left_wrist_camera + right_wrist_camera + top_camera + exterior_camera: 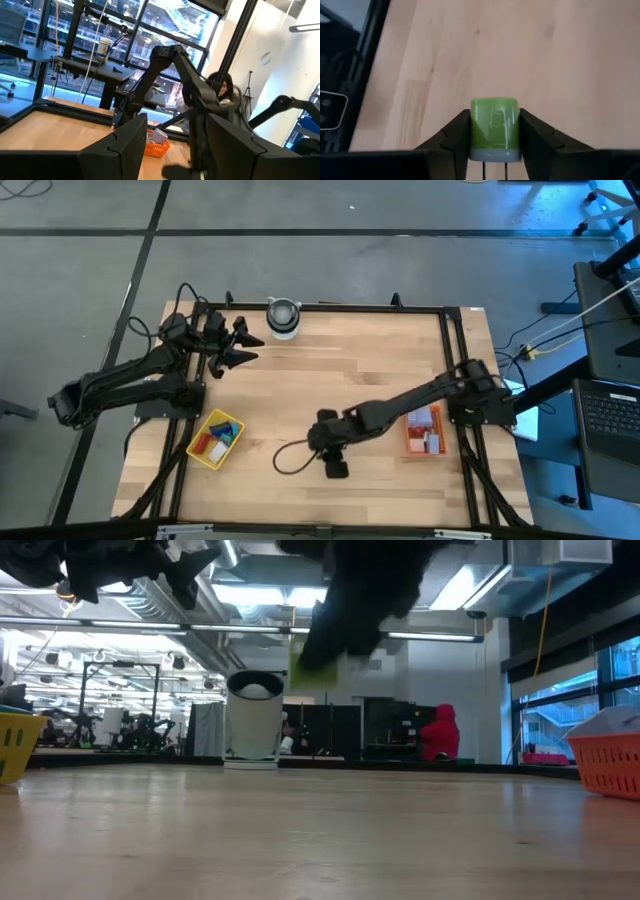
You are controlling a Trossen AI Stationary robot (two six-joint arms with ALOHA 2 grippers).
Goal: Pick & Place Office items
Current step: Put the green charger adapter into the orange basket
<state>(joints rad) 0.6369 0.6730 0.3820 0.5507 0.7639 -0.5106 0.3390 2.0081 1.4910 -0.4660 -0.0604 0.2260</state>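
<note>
Pale wood tabletop (330, 360) lay bare beneath my right gripper (495, 131), whose jaws were clenched on a bright green block (495, 124) held clear of the surface between the two trays. I judged this the carry step: the block was lifted but not yet placed. Which tray it belonged in I couldn't tell; the yellow tray (203, 456) looked likelier than the red tray (413, 446). My left gripper (240, 343) waited released near the far edge.
</note>
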